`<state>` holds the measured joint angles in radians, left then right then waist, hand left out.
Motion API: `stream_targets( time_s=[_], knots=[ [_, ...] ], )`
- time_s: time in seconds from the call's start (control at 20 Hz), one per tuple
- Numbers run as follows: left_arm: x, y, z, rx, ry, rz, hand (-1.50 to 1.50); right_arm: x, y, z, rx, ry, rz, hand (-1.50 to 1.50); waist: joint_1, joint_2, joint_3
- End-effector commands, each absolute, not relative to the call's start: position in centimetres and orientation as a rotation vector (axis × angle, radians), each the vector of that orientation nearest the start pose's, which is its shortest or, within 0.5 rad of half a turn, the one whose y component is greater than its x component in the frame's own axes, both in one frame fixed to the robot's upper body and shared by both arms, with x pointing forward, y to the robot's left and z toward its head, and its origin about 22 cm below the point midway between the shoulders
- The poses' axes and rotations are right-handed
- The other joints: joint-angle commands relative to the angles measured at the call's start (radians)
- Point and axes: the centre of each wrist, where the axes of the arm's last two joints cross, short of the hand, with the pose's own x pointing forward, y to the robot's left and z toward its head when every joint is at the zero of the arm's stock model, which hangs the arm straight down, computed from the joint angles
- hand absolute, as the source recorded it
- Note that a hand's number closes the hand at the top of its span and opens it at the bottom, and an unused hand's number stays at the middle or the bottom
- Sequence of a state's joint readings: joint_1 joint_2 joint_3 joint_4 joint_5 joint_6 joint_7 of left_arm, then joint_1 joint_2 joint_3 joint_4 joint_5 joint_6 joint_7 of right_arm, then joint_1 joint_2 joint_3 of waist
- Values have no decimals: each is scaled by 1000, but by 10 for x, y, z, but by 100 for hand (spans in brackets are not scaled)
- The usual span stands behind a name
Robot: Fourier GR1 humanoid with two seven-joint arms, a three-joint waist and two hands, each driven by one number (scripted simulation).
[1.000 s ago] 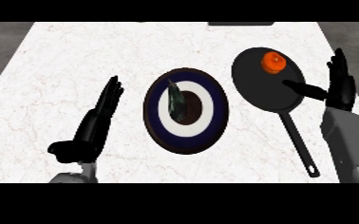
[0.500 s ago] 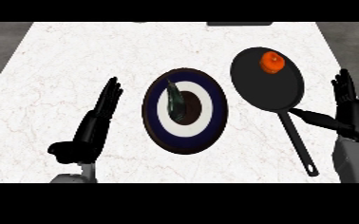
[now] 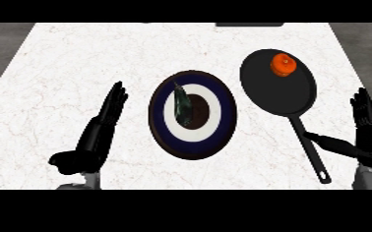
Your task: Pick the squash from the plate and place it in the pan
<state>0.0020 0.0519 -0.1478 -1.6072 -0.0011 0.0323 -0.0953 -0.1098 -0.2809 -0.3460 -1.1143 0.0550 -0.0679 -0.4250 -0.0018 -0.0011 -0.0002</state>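
Observation:
A dark green, elongated squash [image 3: 181, 104] lies on the round plate [image 3: 218, 128], which has dark blue and white rings and sits mid-counter. To the right stands a black pan [image 3: 280, 86] with its handle pointing toward me; an orange, squash-like vegetable [image 3: 283, 64] rests in its far part. My left hand [image 3: 98, 132] is open, fingers straight, left of the plate and not touching it. At the view's right edge my right hand [image 3: 359, 115] is open, its thumb reaching toward the pan handle; it holds nothing.
The white marble counter [image 3: 87, 59] stretches under everything, with dark floor beyond its left and right edges. A dark object [image 3: 248, 24] shows at the counter's far edge.
My right hand has drawn back from the pan toward the right edge and lower. The left hand, plate, pan and vegetables have stayed put.

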Motion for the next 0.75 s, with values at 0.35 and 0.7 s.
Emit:
stream_targets(
  time_s=[0.35, 0.7],
  knots=[
    [234, 196, 6, -58, -1706, -110, 0, 225, -391, -23, -627, -1601, 8, -150, 0, 0, 0],
    [258, 187, -4, -78, -1699, -140, 0, 235, -373, -35, -723, -1639, 83, -150, -1, 1, 0]
  ],
)
